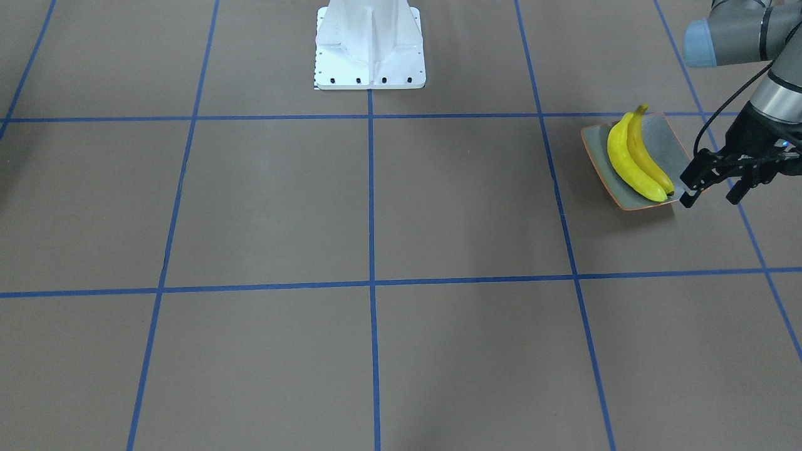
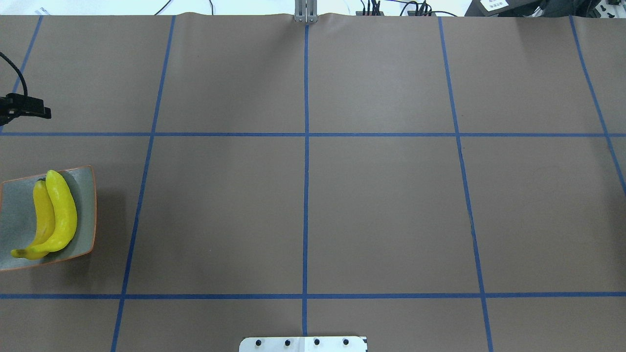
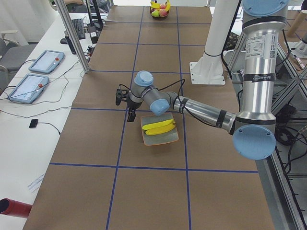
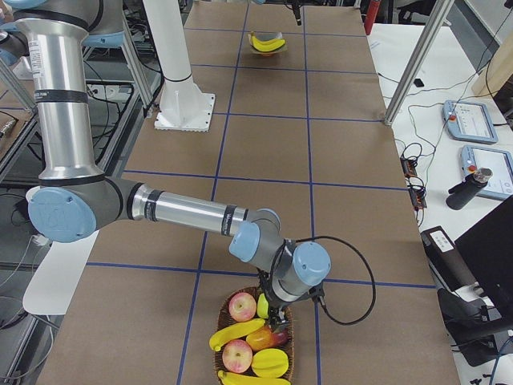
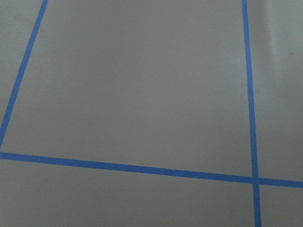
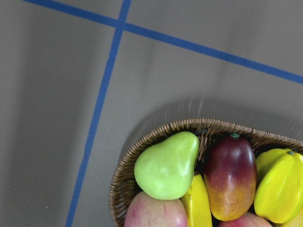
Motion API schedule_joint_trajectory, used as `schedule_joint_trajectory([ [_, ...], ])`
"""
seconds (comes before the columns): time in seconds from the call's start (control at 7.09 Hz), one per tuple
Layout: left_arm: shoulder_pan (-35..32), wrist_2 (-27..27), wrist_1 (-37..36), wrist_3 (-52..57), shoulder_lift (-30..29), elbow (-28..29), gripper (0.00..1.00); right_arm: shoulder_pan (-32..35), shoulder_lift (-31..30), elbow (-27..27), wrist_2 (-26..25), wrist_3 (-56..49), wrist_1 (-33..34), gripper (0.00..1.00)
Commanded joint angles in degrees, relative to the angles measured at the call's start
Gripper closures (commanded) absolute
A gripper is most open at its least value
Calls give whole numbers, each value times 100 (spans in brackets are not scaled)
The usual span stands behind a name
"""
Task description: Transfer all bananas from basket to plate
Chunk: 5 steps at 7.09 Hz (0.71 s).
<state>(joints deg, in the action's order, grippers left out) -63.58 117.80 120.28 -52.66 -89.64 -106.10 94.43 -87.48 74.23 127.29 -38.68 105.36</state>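
Observation:
The grey-green plate [image 1: 671, 143] [image 2: 14, 220] lies at the table's left end with two yellow bananas [image 1: 630, 166] [image 2: 63, 215] side by side on it. My left gripper [image 1: 711, 193] hovers just beyond the plate's outer corner, open and empty. At the other end stands the wicker basket [image 4: 288, 337] [image 6: 123, 175], holding bananas [image 4: 232, 333] [image 6: 196, 203] among other fruit. My right gripper [image 4: 276, 317] is above the basket. It shows only in the exterior right view, and it is open.
The basket also holds a green pear [image 6: 165, 165], a red mango [image 6: 230, 177], apples [image 4: 242, 306] and a yellow starfruit [image 6: 279, 184]. The white robot base [image 1: 369, 47] stands at mid-table. A side table with tablets [image 3: 29, 86] runs along the far edge.

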Motion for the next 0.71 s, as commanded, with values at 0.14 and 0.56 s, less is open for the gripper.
schedule_joint_trajectory([
  [0.14,65,-3,30,1,-71,-7,0,41,-409,-145,33,-166,-25,17],
  [0.56,74,-3,48,-8,-106,-16,0,67,-515,-163,-28,-411,-42,23],
])
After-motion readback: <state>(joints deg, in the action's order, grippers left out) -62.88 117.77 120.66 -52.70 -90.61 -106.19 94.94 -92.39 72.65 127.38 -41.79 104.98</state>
